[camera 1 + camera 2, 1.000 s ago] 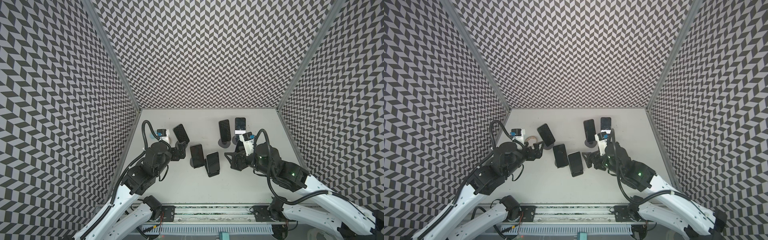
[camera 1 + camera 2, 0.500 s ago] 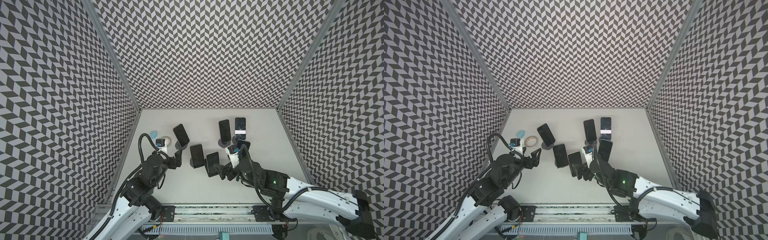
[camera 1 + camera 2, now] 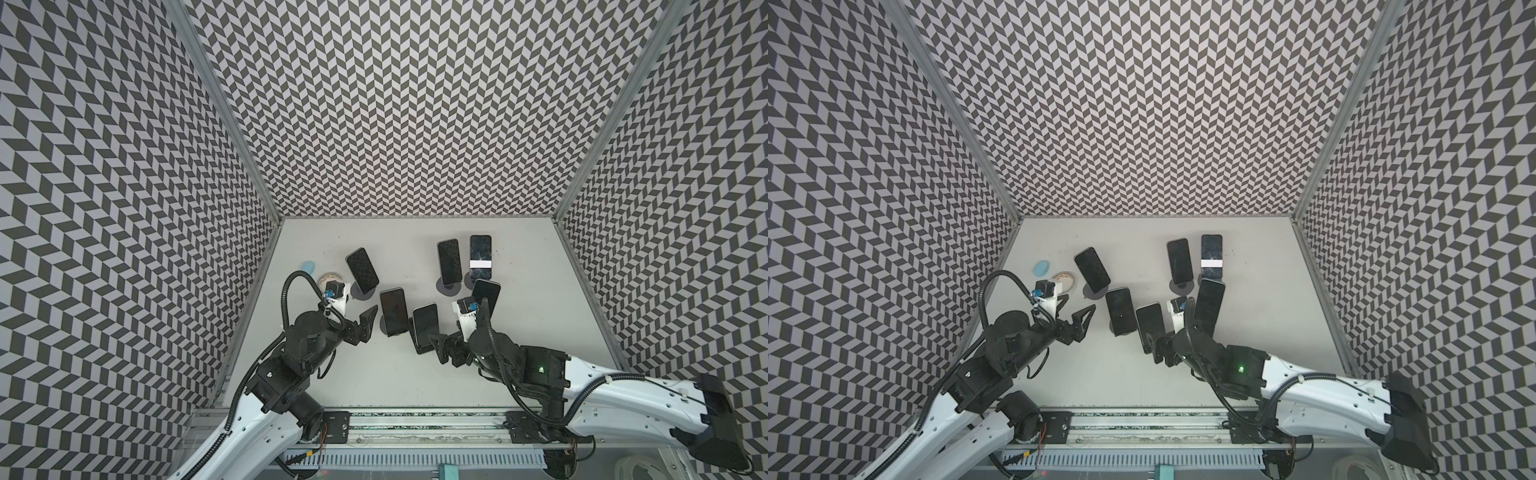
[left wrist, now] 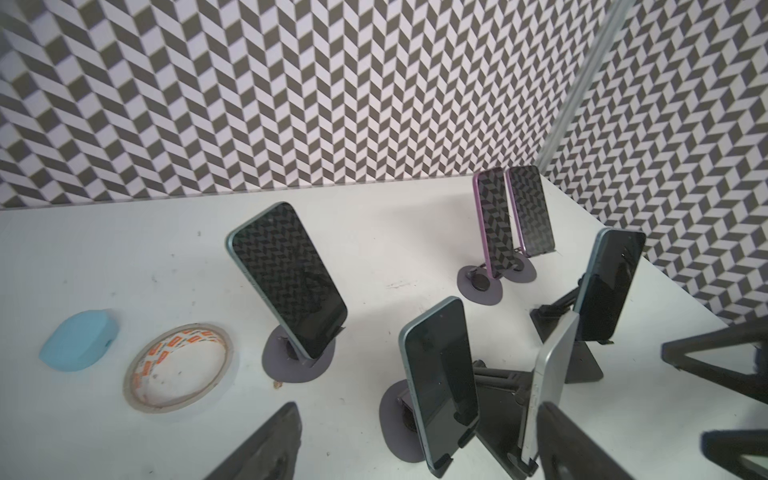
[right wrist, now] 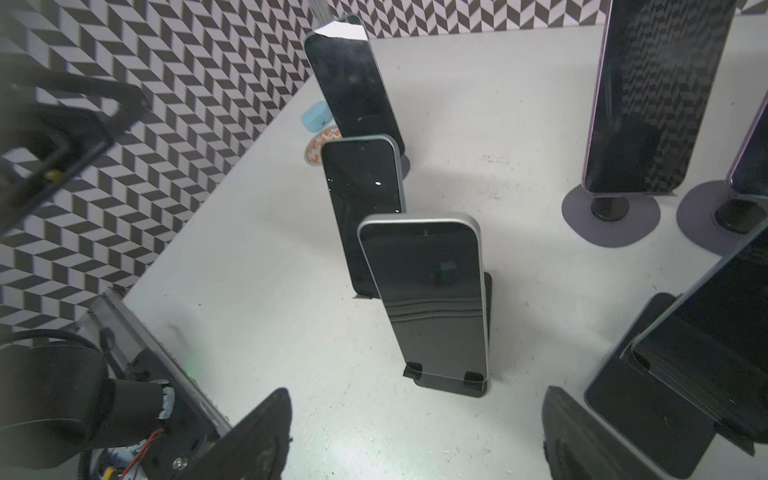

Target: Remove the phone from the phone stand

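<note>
Several dark phones lean on stands across the white table. My left gripper [image 3: 368, 326] [image 3: 1084, 324] [image 4: 417, 407] is open just left of a teal-edged phone [image 3: 392, 311] [image 4: 440, 374] on a grey round stand [image 4: 395, 419]; it holds nothing. My right gripper [image 3: 436, 349] [image 3: 1156, 349] [image 5: 415, 392] is open at the foot of a silver-edged phone [image 3: 426, 328] [image 5: 428, 291], which rests in a black phone stand [image 5: 451, 386]. The jaws stop just short of that stand and do not touch it.
Other phones on stands sit at the back left [image 3: 361, 270], back right [image 3: 449, 259] [image 3: 481, 257] and right [image 3: 485, 295]. A blue case [image 4: 79, 340] and a tape roll [image 4: 180, 368] lie by the left wall. Chevron walls enclose three sides.
Both grippers have drawn back toward the table's front. The left one is still near the back-left phone; the right one edged left, closer to the front-middle phone.
</note>
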Action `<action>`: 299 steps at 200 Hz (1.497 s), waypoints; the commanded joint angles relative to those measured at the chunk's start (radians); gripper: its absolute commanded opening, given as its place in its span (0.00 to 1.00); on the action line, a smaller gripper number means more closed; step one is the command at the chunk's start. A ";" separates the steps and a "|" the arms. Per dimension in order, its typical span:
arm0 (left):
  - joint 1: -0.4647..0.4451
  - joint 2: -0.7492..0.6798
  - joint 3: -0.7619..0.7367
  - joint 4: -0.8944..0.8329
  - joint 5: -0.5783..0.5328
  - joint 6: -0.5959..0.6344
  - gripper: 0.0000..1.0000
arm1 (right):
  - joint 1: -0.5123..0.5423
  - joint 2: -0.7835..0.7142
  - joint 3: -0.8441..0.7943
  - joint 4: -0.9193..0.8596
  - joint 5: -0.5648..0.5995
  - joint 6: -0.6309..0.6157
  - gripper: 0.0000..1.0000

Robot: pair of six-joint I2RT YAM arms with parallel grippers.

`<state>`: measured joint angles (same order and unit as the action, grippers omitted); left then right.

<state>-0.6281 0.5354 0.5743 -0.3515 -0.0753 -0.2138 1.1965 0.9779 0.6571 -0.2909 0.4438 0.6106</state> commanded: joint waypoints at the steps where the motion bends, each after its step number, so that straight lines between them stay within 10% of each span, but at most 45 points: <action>1: -0.005 0.020 -0.007 0.036 0.099 0.025 0.88 | 0.008 0.023 0.004 0.055 0.057 0.043 0.93; 299: 0.026 0.015 -0.053 0.115 0.119 0.039 0.89 | 0.008 0.324 0.056 0.239 0.079 0.009 1.00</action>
<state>-0.6136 0.5602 0.5304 -0.2623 0.0498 -0.1879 1.1995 1.2865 0.6853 -0.0814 0.4957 0.6041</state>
